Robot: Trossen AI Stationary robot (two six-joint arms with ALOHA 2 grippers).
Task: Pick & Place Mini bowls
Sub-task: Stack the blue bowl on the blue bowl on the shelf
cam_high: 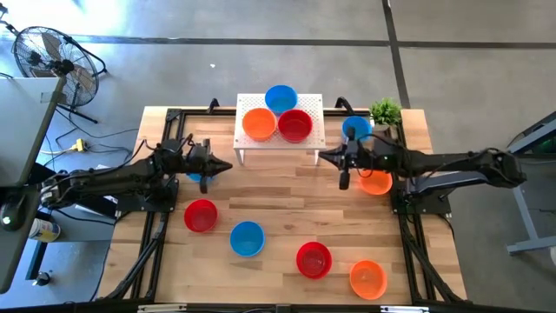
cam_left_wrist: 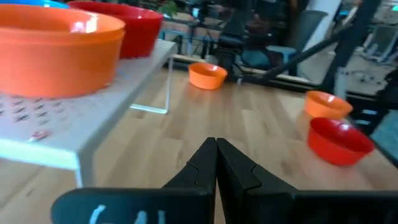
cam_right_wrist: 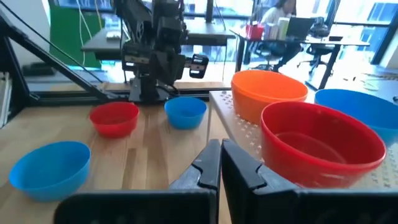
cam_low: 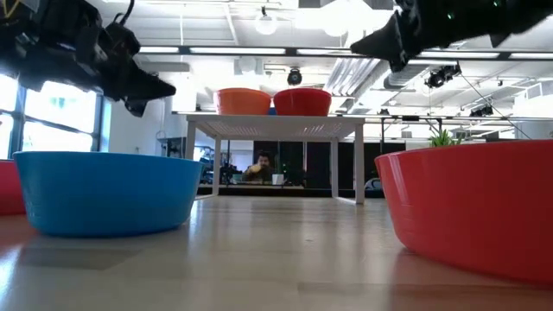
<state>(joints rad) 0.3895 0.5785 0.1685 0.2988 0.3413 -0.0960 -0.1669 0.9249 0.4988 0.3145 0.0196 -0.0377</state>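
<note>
Showing: two arms hovering above the table (cam_high: 278, 187), one on each side of the white stand (cam_high: 308, 144).
Left gripper (cam_high: 228, 164): fingers are pressing together, carrying nothing, pointing at the stand's left end.
Right gripper (cam_high: 323, 156): fingers are likewise meeting, empty, hanging just off the stand's right end.
Step in hand (judged): an arm is probably choosing its next bowl to fetch.
Doing it well: the fingers are needing to spread before descending, straddling one wall of a rim, then lifting straight up. The three bowls on the stand are leaving little free room.
Red bowls: three, one on the stand (cam_high: 294, 125) and two on the table (cam_high: 201, 216).
Blue bowls: four, one on the stand (cam_high: 281, 97), one beside the plant (cam_high: 386, 111), one peeking out below the left gripper, one lying near the front.
Orange bowls: three, one on the stand (cam_high: 259, 124), one under the right arm, one at the front right.
Total: ten bowls are showing.
</note>
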